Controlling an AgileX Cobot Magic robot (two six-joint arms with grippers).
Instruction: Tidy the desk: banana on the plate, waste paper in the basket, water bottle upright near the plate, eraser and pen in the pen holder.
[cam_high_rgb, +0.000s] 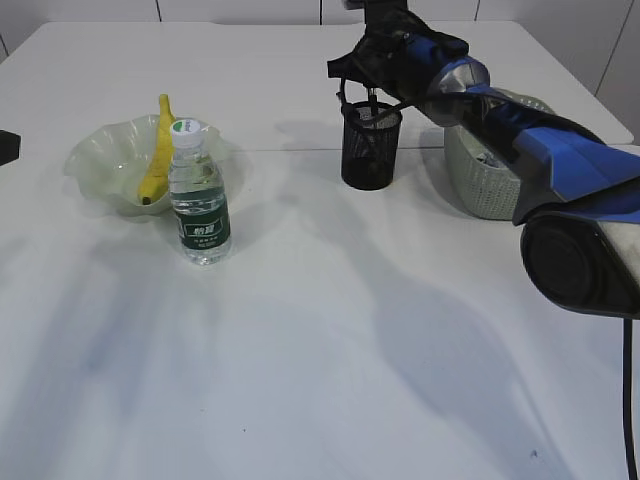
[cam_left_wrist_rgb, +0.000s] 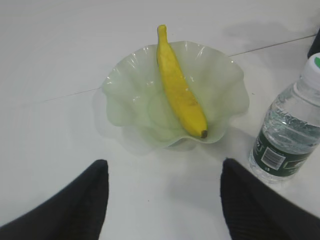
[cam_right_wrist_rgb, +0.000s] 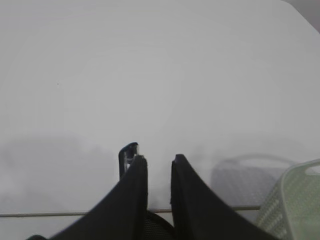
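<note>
From my remote seat, nearest the camera stood the clear plastic water bottle with a dark green label (cam_high_rgb: 200, 205), upright on the white counter (cam_high_rgb: 320, 360) and just beside the pale green ruffled glass plate (cam_high_rgb: 95, 150); I judged it light, smooth and a bit slippery, best taken around the labelled waist. The yellow banana (cam_left_wrist_rgb: 179, 90) lay across that plate, soft and easily bruised, so I would have held it gently at mid-length. My left pincer (cam_left_wrist_rgb: 162, 195) stood wide apart and empty above the counter in front of the plate. Farther back, my right pincer (cam_right_wrist_rgb: 159, 172) hung narrow over the black wire-mesh pen holder (cam_high_rgb: 371, 145), with a slim dark pen (cam_right_wrist_rgb: 127, 156) showing beside its left finger; I could not tell whether it was gripped. The pale woven plastic basket (cam_high_rgb: 480, 175) was half hidden behind my arm, though some paper showed inside it; any eraser stayed unseen.
</note>
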